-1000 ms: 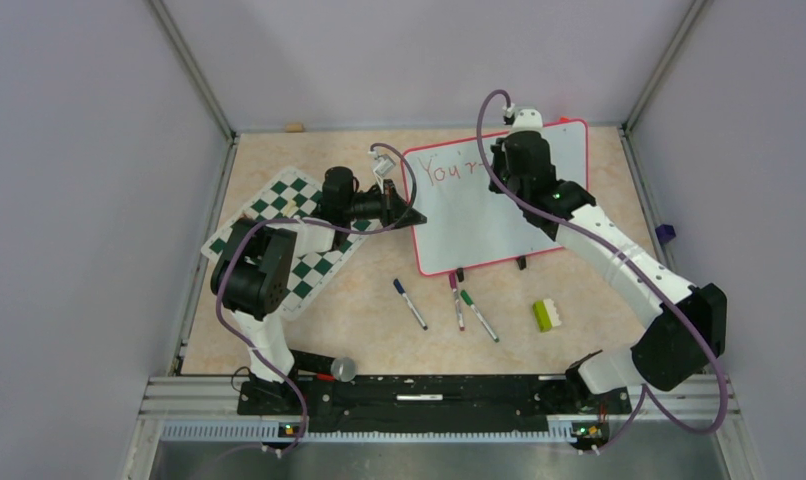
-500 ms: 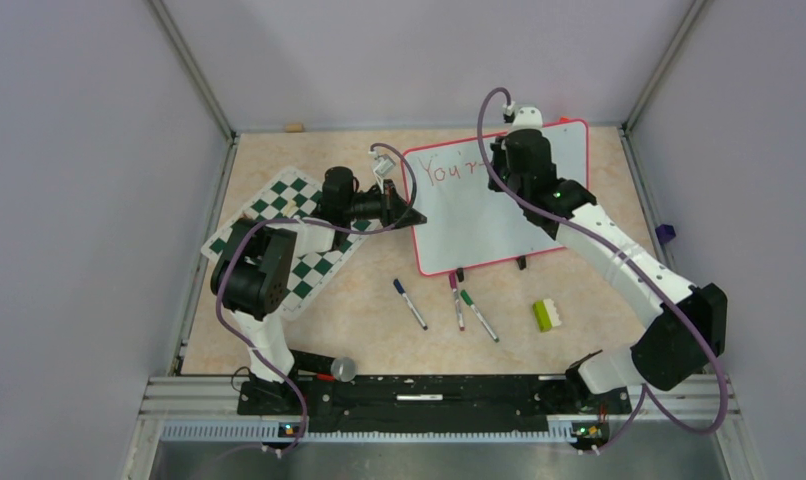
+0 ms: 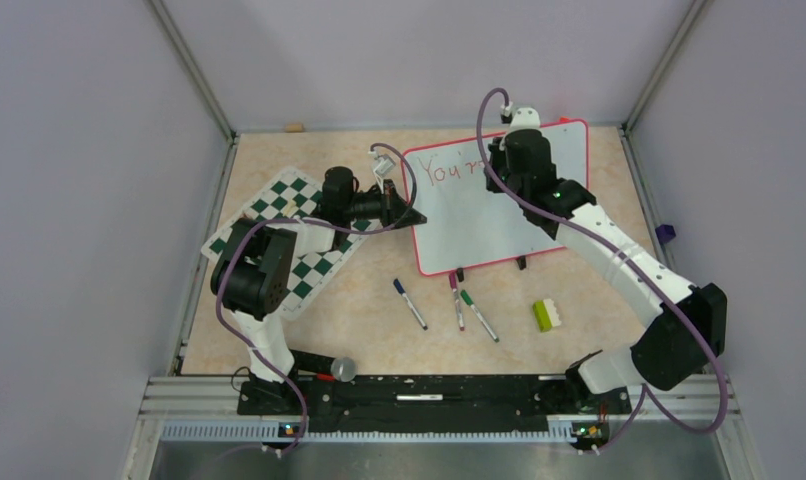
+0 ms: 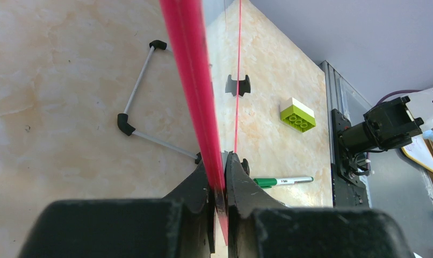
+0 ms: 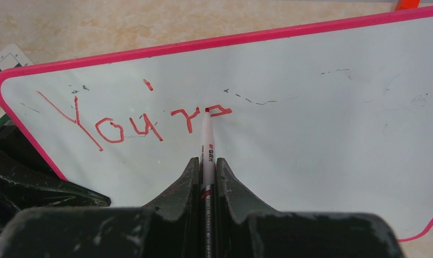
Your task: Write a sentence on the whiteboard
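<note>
The whiteboard, glossy white with a red-pink frame, stands tilted at the back middle of the table. Red writing on it reads "You'r" plus a part-drawn letter. My left gripper is shut on the board's left edge, which shows as a red strip between the jaws. My right gripper is shut on a white marker with a red tip. The tip touches the board at the last red stroke.
A green-and-white chess mat lies left under the left arm. A blue marker, a purple one and a green one lie in front of the board. A lime-and-white brick lies to the right.
The right gripper has shifted slightly left along the writing line, and the last red stroke has grown. The left arm and the board have not moved.
</note>
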Action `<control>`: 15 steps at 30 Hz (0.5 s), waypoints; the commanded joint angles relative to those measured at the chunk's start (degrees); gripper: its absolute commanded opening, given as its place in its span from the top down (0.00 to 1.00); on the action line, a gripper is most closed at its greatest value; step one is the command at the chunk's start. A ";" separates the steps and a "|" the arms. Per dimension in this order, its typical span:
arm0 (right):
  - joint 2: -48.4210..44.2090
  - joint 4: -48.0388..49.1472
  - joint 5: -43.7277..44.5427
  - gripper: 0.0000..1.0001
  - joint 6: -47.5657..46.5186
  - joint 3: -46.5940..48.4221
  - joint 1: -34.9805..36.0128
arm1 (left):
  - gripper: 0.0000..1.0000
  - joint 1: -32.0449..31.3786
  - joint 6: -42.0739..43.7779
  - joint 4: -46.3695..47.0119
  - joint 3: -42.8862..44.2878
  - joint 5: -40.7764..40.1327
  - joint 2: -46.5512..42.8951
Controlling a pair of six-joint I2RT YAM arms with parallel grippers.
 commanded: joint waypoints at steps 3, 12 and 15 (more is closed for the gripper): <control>-1.06 0.28 -0.68 1.00 0.73 -1.04 -0.66 | 1.00 -1.01 10.31 -1.39 -2.19 0.03 0.91; -3.21 -0.23 1.60 1.00 0.79 -4.44 -0.68 | 1.00 -1.01 10.31 -1.39 -2.20 0.01 0.97; -3.11 -0.32 3.33 1.00 0.68 -4.05 -0.61 | 1.00 -0.96 10.29 -1.40 -2.28 -0.06 0.92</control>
